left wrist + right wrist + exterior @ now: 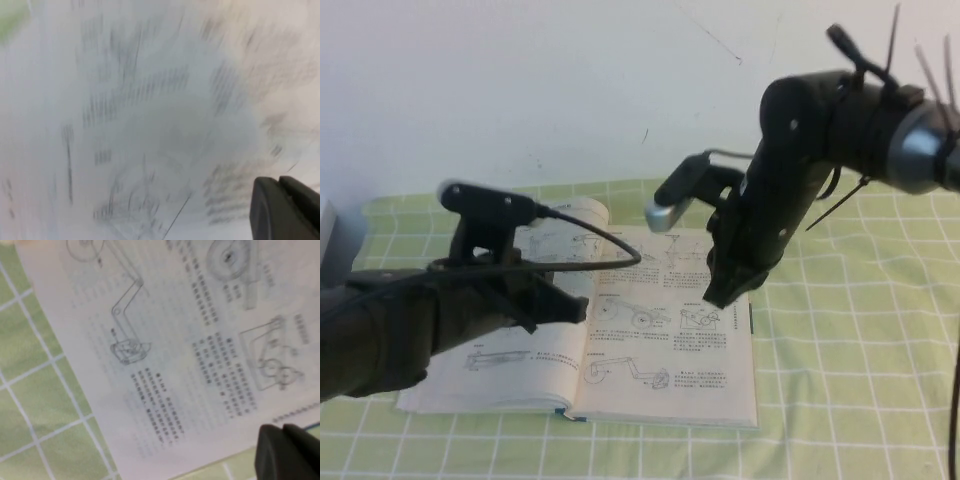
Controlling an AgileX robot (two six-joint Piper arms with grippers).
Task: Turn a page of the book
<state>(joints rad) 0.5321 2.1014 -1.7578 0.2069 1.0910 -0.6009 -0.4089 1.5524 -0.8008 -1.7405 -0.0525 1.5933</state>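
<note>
The book lies open and flat on the table, with a dark teal edge at its front. Both open pages carry small text and line drawings of mechanisms; no face with a large black gear drawing shows. My left gripper is shut and empty, low over the left page near the spine; in the left wrist view it is close to blurred print. My right gripper is shut and empty, pointing down over the outer part of the right page. In the right wrist view it sits at that page's edge.
A green checked cloth covers the table around the book. A white wall stands behind. A grey object shows at the far left edge. The left arm's black cable arcs over the book.
</note>
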